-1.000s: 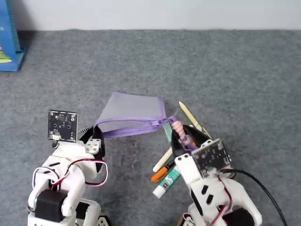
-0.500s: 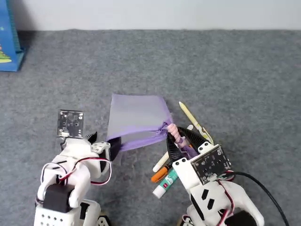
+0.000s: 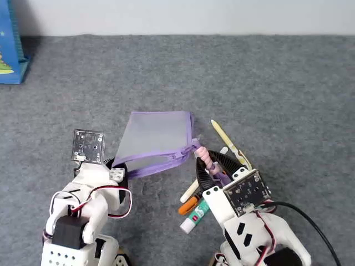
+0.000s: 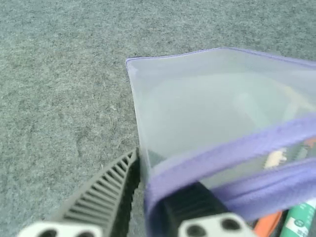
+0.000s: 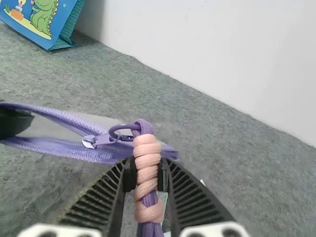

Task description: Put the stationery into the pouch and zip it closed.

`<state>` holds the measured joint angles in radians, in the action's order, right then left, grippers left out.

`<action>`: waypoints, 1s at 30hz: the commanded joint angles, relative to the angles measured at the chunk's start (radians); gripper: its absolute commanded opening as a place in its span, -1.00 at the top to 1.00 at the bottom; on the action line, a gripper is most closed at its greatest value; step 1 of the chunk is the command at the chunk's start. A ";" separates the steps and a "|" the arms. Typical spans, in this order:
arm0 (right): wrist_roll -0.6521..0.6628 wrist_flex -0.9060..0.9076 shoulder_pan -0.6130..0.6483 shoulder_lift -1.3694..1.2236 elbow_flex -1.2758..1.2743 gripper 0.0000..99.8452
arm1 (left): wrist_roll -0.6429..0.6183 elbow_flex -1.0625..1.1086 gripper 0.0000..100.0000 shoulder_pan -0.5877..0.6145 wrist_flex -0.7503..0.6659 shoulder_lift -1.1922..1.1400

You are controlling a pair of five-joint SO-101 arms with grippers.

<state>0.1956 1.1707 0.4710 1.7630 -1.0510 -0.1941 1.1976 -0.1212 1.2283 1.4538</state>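
Two robot arms work a translucent purple pouch (image 3: 155, 138) lying toward the near edge of the grey bench (image 3: 277, 83), roughly midway between its sides. The left gripper (image 3: 119, 169) is pressed together on the pouch's near left corner, pinching the purple zipper band at that end. The right gripper (image 3: 208, 163) pinches the pink braided pull cord (image 3: 206, 157), which is tied to the zipper slider (image 5: 101, 140) at the pouch's other end; the zipper band runs taut between the two arms. The stationery lies on the bench beside the right arm: a yellow pen (image 3: 222, 134) just past the pouch's right end, and a cream pen (image 3: 191, 191), an orange marker (image 3: 187, 207) and a green-and-white glue stick (image 3: 197, 216) bunched nearer the edge. A blue box (image 3: 10, 50) stands at the far left corner.
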 commanded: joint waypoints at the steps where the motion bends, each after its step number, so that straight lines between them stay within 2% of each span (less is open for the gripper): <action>1: 0.003 0.067 -0.007 -0.007 0.078 0.75 | 0.009 -0.088 0.97 0.008 0.015 0.011; 5: -0.089 0.168 -0.148 -0.021 0.147 0.52 | 0.006 -0.140 0.97 0.008 0.060 0.011; 9: -0.060 0.182 -0.271 -0.088 0.153 0.58 | 0.005 -0.179 0.98 0.008 0.072 0.011; 15: -0.038 0.119 -0.367 -0.366 0.166 0.66 | 0.005 -0.231 0.98 0.008 0.087 0.009; 22: -0.037 -0.056 -0.386 -0.748 0.218 0.66 | 0.009 -0.259 0.98 0.008 0.140 0.005; 30: 0.051 -0.263 -0.383 -1.155 0.313 0.66 | 0.008 -0.259 0.97 0.000 0.150 0.009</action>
<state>0.2232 0.9605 0.0967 0.7273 -0.8393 -0.1910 0.9996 -0.1197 1.3755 1.4523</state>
